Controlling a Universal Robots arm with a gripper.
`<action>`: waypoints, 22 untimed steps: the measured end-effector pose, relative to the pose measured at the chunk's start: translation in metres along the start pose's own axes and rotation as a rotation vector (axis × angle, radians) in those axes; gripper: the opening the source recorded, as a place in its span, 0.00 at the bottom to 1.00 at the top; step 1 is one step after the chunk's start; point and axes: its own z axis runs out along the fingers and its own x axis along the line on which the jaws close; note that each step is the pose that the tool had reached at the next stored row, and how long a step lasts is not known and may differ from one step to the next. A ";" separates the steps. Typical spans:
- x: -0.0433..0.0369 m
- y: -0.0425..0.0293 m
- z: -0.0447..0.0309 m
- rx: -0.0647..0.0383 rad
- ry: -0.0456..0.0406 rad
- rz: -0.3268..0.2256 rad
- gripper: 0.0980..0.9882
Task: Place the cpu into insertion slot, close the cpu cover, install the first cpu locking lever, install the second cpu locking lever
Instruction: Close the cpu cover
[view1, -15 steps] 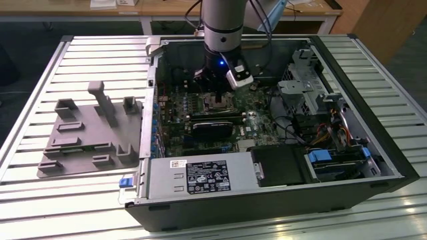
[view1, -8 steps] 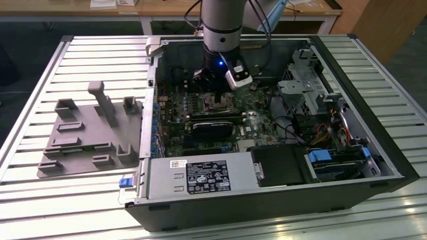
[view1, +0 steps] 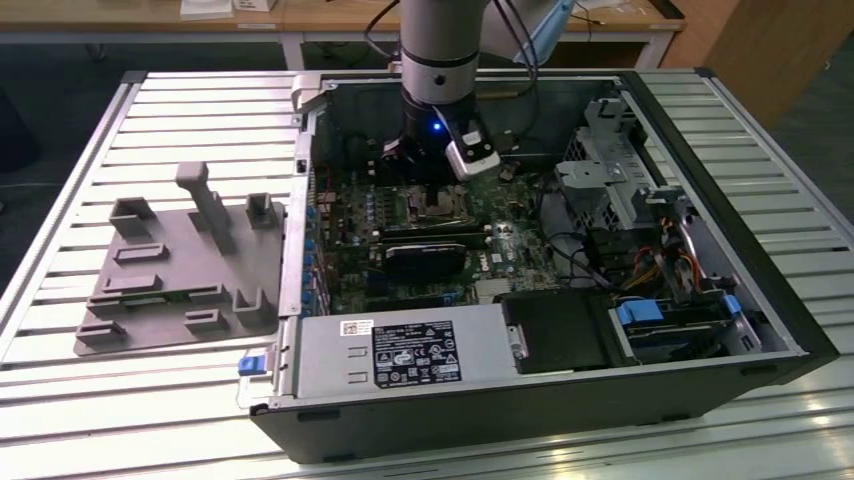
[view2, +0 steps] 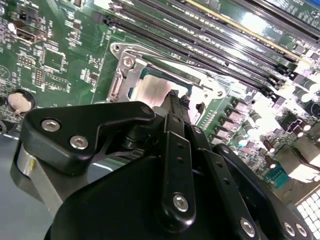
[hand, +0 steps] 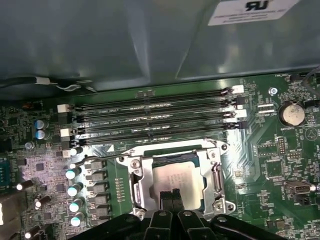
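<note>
- In the exterior view we read the open computer case (view1: 787, 330) as a dial. The gripper (view1: 430, 185) stands inside it toward 12 o'clock and the power supply (view1: 400, 355) lies at 6 o'clock. The grey fixture (view1: 174, 270) rests outside the case, at 9 o'clock, on the slatted table (view1: 160, 100).
- The case lies on its side. We judge this is so that the motherboard (view1: 523, 248) faces upward and the arm can reach it from above.
- In the first wrist view the cpu (hand: 182, 177) sits flat in the insertion slot (hand: 175, 159), with its dull silver top showing. The first step of the task therefore looks done.
- The cpu cover (hand: 139, 187) lies down around the chip, and its window frames the metal top. It appears closed, and we judge that it is there to press the chip evenly into the slot.
- The gripper's two tips are pressed together and we see nothing between them. They hang at the edge of the cpu, just beside the rim of the cover. We cannot tell if they touch the metal.
- We judge that tips brought together like this make one narrow point, suitable for pushing a small part and not for grasping.
- A thin metal lever (hand: 97, 156) runs out from beside the cover. We cannot tell whether it is hooked.
- The long memory slots (hand: 155, 112) run near the cover, well apart from the tips.
</note>
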 end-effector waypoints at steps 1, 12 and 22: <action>0.0008 -0.0001 0.0001 0.000 0.0000 0.000 0.01; 0.0097 0.0010 0.0037 0.000 -0.0001 0.000 0.01; 0.0166 0.0006 0.0089 0.000 0.0000 0.000 0.01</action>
